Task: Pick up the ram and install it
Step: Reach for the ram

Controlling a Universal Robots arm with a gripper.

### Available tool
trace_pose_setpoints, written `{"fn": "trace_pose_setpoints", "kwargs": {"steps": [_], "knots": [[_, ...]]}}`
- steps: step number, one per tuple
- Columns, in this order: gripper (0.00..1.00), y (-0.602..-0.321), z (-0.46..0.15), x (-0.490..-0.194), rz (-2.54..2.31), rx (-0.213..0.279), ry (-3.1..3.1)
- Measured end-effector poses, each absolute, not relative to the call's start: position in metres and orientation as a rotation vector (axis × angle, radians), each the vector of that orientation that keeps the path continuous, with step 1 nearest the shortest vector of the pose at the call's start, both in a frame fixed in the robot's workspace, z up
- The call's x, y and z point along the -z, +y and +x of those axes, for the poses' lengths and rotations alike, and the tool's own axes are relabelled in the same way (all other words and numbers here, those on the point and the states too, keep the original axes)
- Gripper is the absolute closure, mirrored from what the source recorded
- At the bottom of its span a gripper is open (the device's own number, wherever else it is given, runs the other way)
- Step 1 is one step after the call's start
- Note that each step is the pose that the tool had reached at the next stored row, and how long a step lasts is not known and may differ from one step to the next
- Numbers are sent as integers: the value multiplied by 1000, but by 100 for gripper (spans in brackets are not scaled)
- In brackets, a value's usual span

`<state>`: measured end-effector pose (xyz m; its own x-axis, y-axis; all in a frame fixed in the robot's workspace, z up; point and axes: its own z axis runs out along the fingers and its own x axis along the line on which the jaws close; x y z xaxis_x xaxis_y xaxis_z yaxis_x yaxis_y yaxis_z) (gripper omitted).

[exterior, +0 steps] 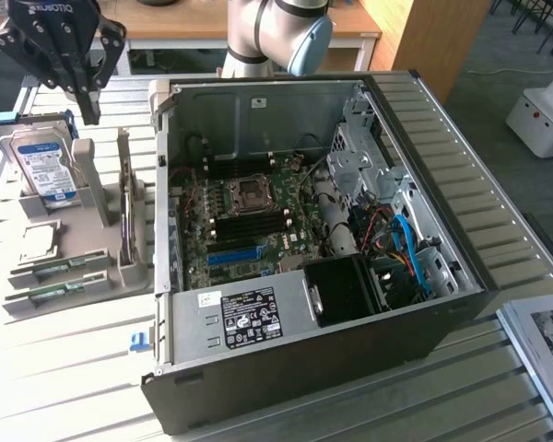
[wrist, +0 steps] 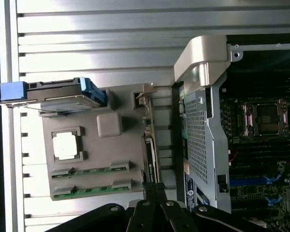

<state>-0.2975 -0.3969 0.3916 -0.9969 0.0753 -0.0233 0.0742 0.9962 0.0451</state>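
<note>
ROBOTIQ in white on the black gripper (exterior: pixel 87 110) at eleven o'clock, hard drive (exterior: pixel 46 166) label and power supply sticker (exterior: pixel 249 318) print unreadable

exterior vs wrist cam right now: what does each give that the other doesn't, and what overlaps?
Exterior adds: the arm, the drive cage, the blue cables, a white box at the exterior view's right. Wrist adds: a straight-down look at the tray and the perforated outer face of the case wall beside it. Shared: the gripper, jaws shut, over the tray; the hard drive; two ram sticks lying in the tray; the square chip; the processor socket; the blue slot.
</note>
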Motion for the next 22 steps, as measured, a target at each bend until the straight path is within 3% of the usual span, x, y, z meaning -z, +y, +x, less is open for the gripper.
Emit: {"fn": "trace_pose_setpoints", "kwargs": {"steps": [22], "knots": [[90, -396, -349, -390, 117, -67, 3117]]}}
